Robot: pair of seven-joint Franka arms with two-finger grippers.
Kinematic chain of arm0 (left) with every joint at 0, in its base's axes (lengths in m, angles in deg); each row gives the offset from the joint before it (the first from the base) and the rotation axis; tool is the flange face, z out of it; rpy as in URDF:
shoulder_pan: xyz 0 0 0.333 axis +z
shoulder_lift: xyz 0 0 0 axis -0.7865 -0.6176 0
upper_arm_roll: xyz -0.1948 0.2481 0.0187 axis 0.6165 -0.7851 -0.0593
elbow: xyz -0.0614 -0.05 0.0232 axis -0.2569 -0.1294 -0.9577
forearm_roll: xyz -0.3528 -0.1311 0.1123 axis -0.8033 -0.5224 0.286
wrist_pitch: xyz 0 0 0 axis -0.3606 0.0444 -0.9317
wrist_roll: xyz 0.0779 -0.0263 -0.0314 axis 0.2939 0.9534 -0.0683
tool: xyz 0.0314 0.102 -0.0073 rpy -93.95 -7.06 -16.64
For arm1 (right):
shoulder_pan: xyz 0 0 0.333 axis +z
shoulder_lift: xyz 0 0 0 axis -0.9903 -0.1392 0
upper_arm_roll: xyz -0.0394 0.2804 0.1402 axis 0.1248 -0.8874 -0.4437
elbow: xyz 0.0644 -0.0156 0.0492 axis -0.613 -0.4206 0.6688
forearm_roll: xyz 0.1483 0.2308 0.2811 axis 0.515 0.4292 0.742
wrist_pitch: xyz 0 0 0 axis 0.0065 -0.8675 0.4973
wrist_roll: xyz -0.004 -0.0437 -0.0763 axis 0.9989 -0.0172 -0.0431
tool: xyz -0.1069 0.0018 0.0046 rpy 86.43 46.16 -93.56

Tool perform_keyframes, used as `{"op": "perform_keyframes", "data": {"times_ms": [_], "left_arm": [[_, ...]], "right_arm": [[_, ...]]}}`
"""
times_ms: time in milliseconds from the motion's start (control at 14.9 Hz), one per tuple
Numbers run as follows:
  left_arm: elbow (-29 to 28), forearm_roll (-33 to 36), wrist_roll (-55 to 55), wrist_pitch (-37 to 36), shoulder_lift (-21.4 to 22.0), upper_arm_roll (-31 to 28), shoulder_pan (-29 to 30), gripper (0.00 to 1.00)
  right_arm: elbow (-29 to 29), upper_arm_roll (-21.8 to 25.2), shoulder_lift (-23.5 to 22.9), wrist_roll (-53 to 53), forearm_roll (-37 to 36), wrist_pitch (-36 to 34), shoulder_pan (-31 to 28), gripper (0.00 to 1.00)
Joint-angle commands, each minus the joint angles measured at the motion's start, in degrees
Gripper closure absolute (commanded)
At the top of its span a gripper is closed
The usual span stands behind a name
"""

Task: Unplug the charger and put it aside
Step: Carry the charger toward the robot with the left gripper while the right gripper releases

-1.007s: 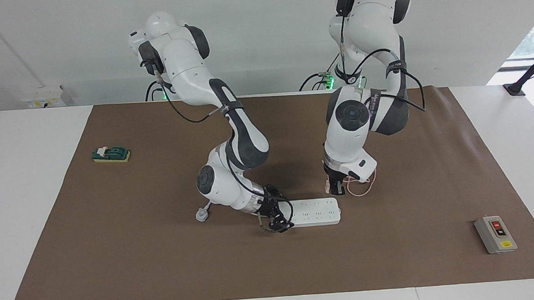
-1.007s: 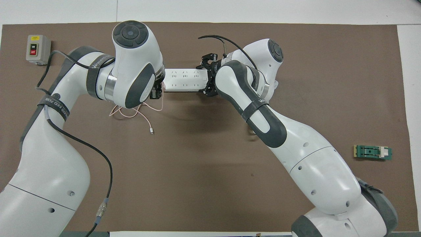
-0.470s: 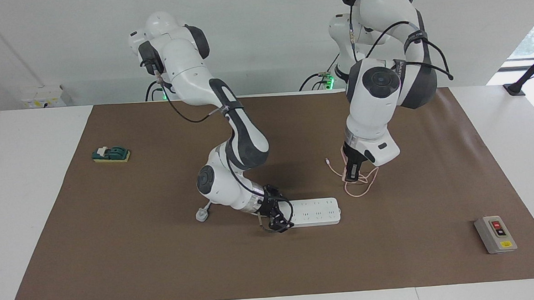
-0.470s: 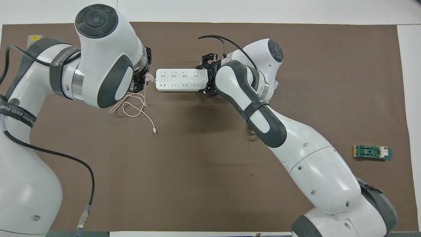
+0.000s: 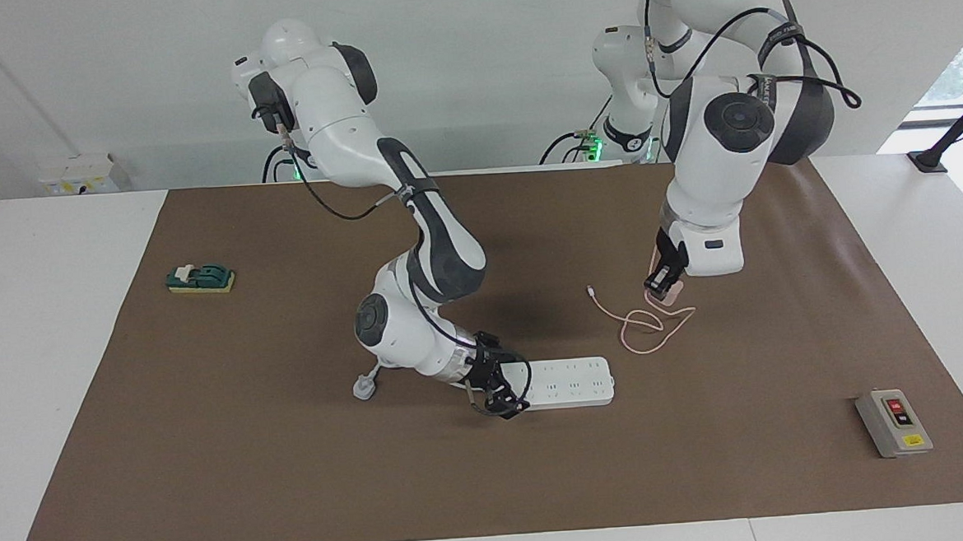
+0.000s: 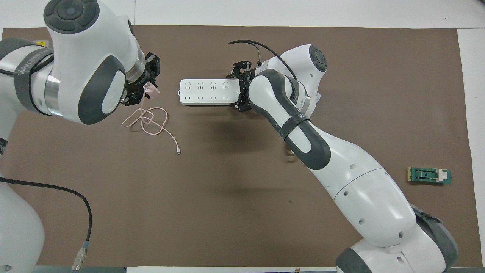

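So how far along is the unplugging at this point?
Done: the charger is out of the power strip. In hand: the left gripper holds it shut, well above the mat, its cable trailing, while the right gripper grips the strip's end. Left: setting it down and letting go.

My left tool (image 5: pixel 665 281): black, matt, hard plastic by the look.
My right tool (image 5: pixel 500 393): black matt links.
My arm shells (image 5: pixel 334 121): glossy white plastic with dark grey matt joints.
Charger (image 6: pixel 152 90): pale pink smooth plastic; its cable (image 5: pixel 649 328) thin and pink.
Power strip (image 5: pixel 574 381): white smooth plastic, faint sheen.
Mat (image 5: pixel 705 457): brown, matt, paper-like, slightly creased.
Desk (image 5: pixel 48 326): white, smooth.
Switch box (image 5: pixel 893 423): grey, matt.
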Motion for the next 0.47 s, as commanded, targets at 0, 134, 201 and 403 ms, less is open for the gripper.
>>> {"op": "perform_keyframes", "data": {"times_ms": [0, 134, 201, 403], "left_arm": [[-11.88, -0.16, 14.83, 1.85, 8.28, 0.22, 4.16, 1.0], [-15.94, -0.25, 23.55, 3.61, 10.74, 0.31, 7.76, 1.0], [-18.05, -0.6, 26.55, 5.79, 11.45, 0.31, 9.26, 1.0], [-28.84, -0.87, 34.02, 18.16, 15.14, 0.31, 13.04, 1.0]], "right_arm": [[0.23, 0.13, 2.75, 1.8, -4.62, 1.24, -0.89, 0.0], [-1.96, 0.22, 5.37, 2.93, -7.16, 1.24, -0.62, 0.0], [-3.28, 0.22, 6.69, 5.03, -9.01, 1.24, -0.62, 0.0], [-7.93, 0.31, 11.79, 11.54, -13.32, -0.78, -0.71, 0.0]]}}
